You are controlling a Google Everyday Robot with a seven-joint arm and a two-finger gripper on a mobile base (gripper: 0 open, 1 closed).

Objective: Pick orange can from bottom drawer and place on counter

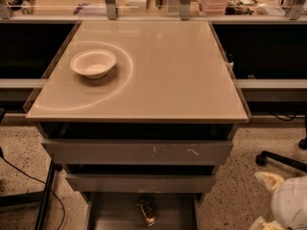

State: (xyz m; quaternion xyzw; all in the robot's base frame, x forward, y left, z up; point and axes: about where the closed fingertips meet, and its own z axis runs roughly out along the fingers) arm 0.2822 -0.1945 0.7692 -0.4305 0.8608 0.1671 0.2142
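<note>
A white bowl [93, 63] sits on the left of the tabletop [182, 71], inside a faint ring mark. Below two scuffed drawer fronts [139, 152], the bottom drawer [112, 214] stands pulled out. The orange can [147, 212] lies on its side on the drawer floor near the middle. Its long axis runs back to front, with the near end angled slightly right; which end is the top cannot be told. The gripper [283, 202] is at the lower right, over the speckled floor and well apart from the can. It is open.
</note>
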